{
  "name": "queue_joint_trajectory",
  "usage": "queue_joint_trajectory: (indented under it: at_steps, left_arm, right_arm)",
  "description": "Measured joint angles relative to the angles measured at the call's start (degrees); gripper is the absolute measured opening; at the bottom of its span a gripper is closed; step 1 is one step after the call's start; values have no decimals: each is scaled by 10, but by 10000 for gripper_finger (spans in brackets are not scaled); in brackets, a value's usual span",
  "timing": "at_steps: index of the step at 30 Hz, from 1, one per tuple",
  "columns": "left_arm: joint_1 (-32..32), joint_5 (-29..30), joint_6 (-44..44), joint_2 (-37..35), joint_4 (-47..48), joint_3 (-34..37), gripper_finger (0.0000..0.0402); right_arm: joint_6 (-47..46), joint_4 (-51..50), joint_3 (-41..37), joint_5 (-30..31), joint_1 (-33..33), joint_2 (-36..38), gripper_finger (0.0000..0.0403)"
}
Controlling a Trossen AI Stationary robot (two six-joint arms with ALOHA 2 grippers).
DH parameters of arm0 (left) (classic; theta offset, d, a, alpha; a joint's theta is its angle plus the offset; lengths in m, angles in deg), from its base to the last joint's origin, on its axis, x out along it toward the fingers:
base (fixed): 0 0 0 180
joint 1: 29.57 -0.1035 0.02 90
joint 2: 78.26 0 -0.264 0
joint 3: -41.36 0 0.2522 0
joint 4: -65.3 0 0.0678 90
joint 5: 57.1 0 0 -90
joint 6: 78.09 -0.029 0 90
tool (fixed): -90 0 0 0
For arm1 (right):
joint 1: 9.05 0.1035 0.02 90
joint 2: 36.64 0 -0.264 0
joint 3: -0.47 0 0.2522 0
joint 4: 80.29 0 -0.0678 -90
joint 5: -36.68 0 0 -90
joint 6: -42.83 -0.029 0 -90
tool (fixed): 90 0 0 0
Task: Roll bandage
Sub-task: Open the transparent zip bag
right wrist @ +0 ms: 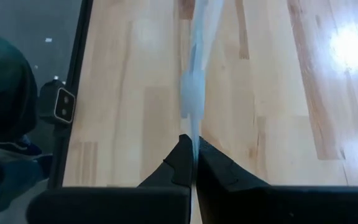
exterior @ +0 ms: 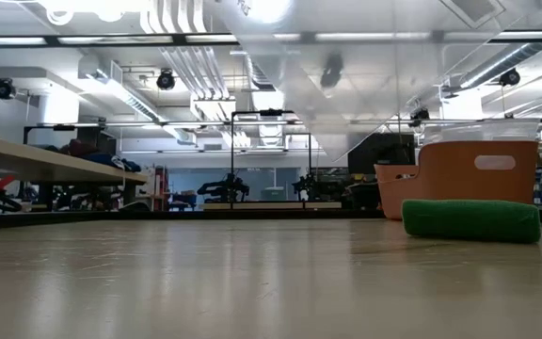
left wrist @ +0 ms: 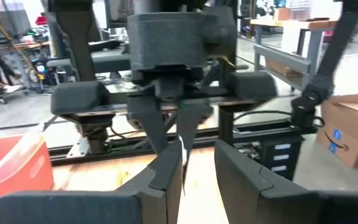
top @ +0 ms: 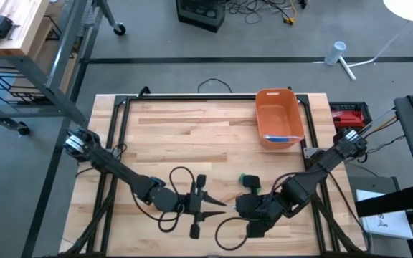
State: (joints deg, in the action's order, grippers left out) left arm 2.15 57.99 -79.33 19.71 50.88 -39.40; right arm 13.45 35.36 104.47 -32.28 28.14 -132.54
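While right pincer pinches white bandage strip, left pincer, slightly spread, faces it lower centre of worktop; strip's long axis spans both.

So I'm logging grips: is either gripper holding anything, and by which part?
The right gripper is shut on the end of a pale bandage strip. The left gripper has its fingers slightly apart around the strip's other end; it is not gripping it.
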Motion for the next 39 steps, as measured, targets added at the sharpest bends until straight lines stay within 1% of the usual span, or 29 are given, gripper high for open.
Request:
queue_joint_trajectory:
  at_steps: [3, 9, 14, 21, 23, 27, 33, 35, 39]
  left_arm:
    - [-7, 0, 0, 10, -8, 0, 90]
    - [-10, 0, -26, 27, -61, 1, 91]
    - [-16, 0, -22, 34, -56, 1, 78]
    - [-25, 0, -7, 34, -59, 0, 74]
    - [-25, 0, -7, 34, -59, 0, 62]
    - [-26, 0, -8, 34, -58, 0, 11]
    - [-25, 0, -8, 34, -58, 0, 3]
    - [-25, 0, -12, 29, -58, 0, 2]
    - [-22, 0, -17, 12, -52, 1, 1]
  right_arm:
    - [0, 1, 0, 1, -1, -1, 0]
    - [0, 2, 0, 2, -4, -4, 0]
    - [4, 3, 0, 6, -5, -5, 0]
    - [4, 7, 0, 6, -5, -5, 0]
    - [4, 8, 0, 6, -5, -6, 0]
    - [5, 21, 0, 6, -5, -6, 0]
    - [22, 19, 0, 6, -4, -1, 3]
    - [31, 17, 0, 20, 3, 9, 11]
    - [35, 14, 0, 75, 25, 41, 37]
